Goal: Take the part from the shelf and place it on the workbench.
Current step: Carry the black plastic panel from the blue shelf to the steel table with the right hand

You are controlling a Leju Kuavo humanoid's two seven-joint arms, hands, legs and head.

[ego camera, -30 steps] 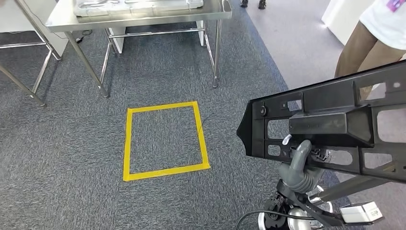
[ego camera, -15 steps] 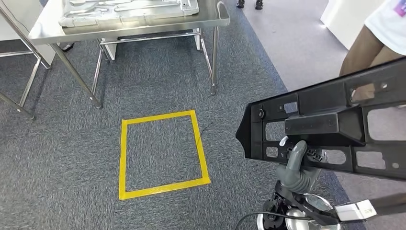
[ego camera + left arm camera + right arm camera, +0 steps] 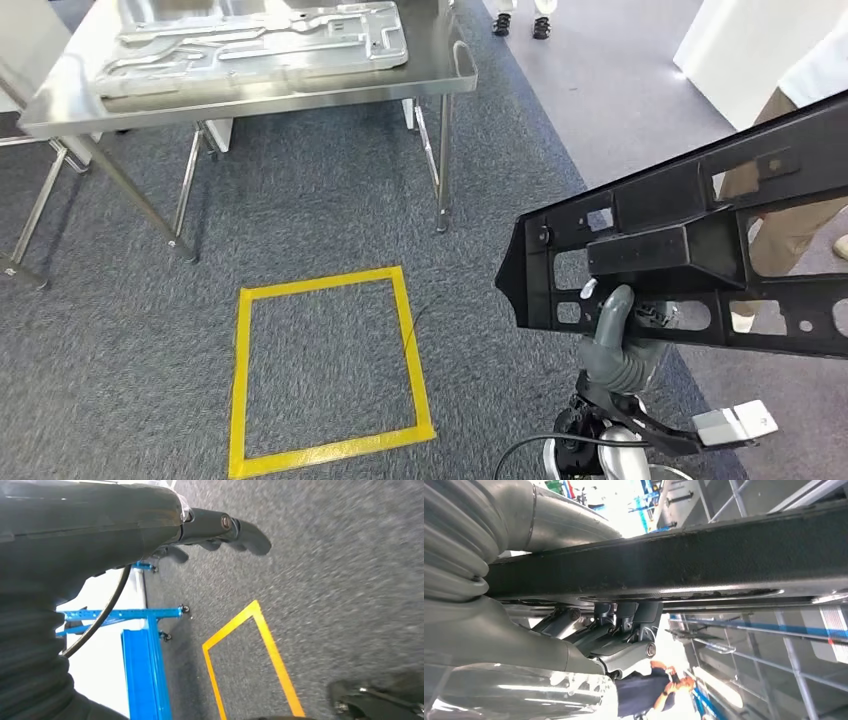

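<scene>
A long black plastic part point(image 3: 690, 265) with several cut-outs is gripped by my right hand point(image 3: 615, 335); the grey thumb lies up against its near face. It hangs tilted over the carpet at the right. In the right wrist view the part point(image 3: 684, 560) runs as a dark bar across the picture, and the dark fingers point(image 3: 624, 622) wrap its far side. The steel workbench point(image 3: 455, 75) stands ahead at the upper left. My left hand point(image 3: 220, 527) hangs over the carpet, holding nothing, its fingers loosely apart.
A silver pressed metal panel point(image 3: 250, 45) lies on the workbench. A yellow tape square point(image 3: 325, 370) marks the carpet in front of it. A person point(image 3: 790, 200) stands close behind the part at the right. A blue frame point(image 3: 145, 660) stands by my left side.
The whole picture has shifted: the workbench top and the yellow square have slid down the frame as the camera moved. The part stays in my right hand.
</scene>
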